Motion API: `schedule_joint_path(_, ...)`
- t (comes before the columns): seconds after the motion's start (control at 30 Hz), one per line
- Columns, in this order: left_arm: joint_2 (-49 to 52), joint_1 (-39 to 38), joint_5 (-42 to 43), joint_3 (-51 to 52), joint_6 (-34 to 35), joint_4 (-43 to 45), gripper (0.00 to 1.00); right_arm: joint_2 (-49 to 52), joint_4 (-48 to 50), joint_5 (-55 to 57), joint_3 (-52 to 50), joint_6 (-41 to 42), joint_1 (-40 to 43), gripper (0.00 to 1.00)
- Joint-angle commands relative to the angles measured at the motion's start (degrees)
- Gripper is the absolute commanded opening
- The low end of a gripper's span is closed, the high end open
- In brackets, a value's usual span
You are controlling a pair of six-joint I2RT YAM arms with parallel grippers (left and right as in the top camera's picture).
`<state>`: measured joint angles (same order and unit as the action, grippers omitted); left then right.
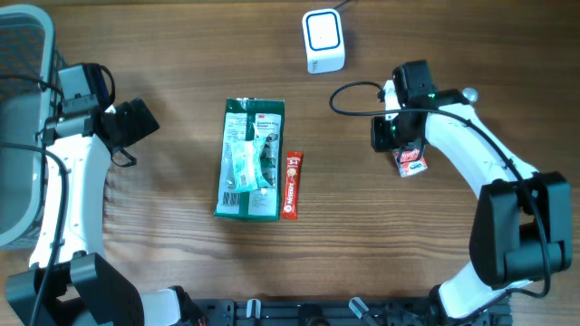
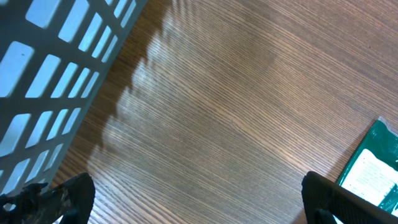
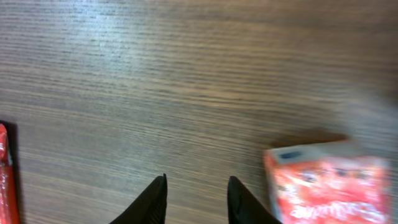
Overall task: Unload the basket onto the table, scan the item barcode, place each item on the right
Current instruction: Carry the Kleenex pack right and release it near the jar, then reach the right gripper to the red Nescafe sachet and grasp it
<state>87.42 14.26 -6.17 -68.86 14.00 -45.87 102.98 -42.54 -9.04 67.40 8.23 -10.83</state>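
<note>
A white barcode scanner [image 1: 323, 40] stands at the back of the table. In the middle lies a green package [image 1: 251, 159] with a red stick pack [image 1: 291, 185] along its right side. A small red packet [image 1: 410, 162] lies on the table beside my right gripper [image 1: 388, 136]. In the right wrist view that gripper [image 3: 196, 180] is open over bare wood, the red packet [image 3: 333, 183] lying just to the right of its fingers, outside them. My left gripper [image 1: 145, 119] is wide open left of the green package, with only bare table between the fingers [image 2: 199, 193].
A grey slatted basket [image 1: 18, 109] stands at the left table edge, close behind the left arm [image 2: 50, 62]. A corner of the green package [image 2: 373, 168] shows at the right of the left wrist view. The red stick pack's end [image 3: 5, 174] shows at the left of the right wrist view.
</note>
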Motion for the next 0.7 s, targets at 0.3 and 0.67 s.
schedule_joint_path(0.3,-0.4,0.3,-0.1,-0.5,-0.7,0.2,1.00,0.4,-0.2,30.6,-10.0,5.3,0.3,0.37)
schedule_joint_path(0.67,-0.4,0.3,-0.1,-0.5,-0.7,0.2,1.00,0.3,-12.1,4.1,9.5,3.7,-0.1,0.42)
